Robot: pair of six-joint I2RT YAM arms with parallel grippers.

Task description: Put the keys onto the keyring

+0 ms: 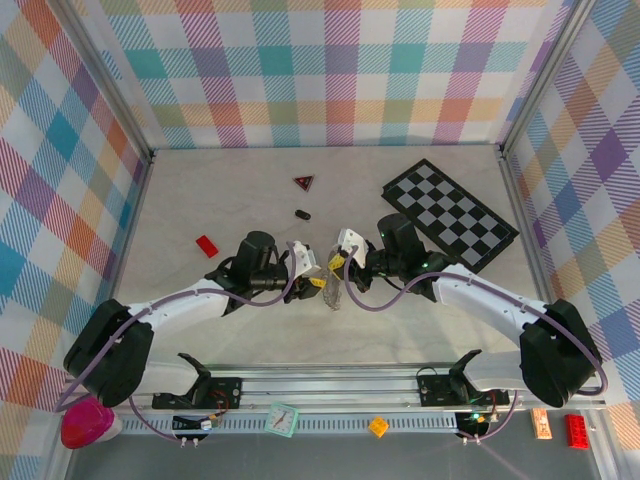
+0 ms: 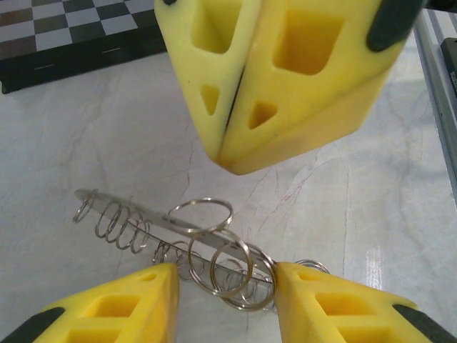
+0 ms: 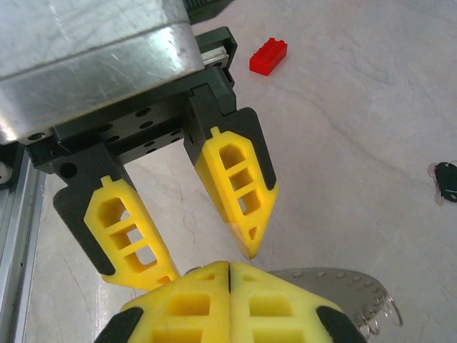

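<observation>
Where the keyring is: The thin, silvery metal keyring [image 3: 335,286] is up in the air above the pale, marbled counter [image 2: 86,143], right where the two arms meet.
Where the keys are: The keys [image 2: 118,227], lots of tiny silvery metal bits, sit in a row along it like a fringe. A few bigger wire rings [image 2: 246,275] stick up among them.
Left pincer: The left pincer [image 2: 225,279] is partly open. One yellow finger is on each side of the bigger wire rings, very close to them. I cannot tell if the fingers press on them.
Right pincer: The right pincer [image 2: 227,153] is squeezed tight, with nothing between its fingers. Its tip hangs just above the rings.
How it will feel: I think the bunch is light and floppy. The metal looks smooth, so it could slip out of a grip. The thin wire could bend or tangle.
Where to hold: I would pinch the flat edge of the keyring, not the tiny keys.
What could go wrong: A push from the closed tip could shove the whole bunch away.
How far along: Many keys look as if they are on already. I cannot tell if any are left off.
</observation>
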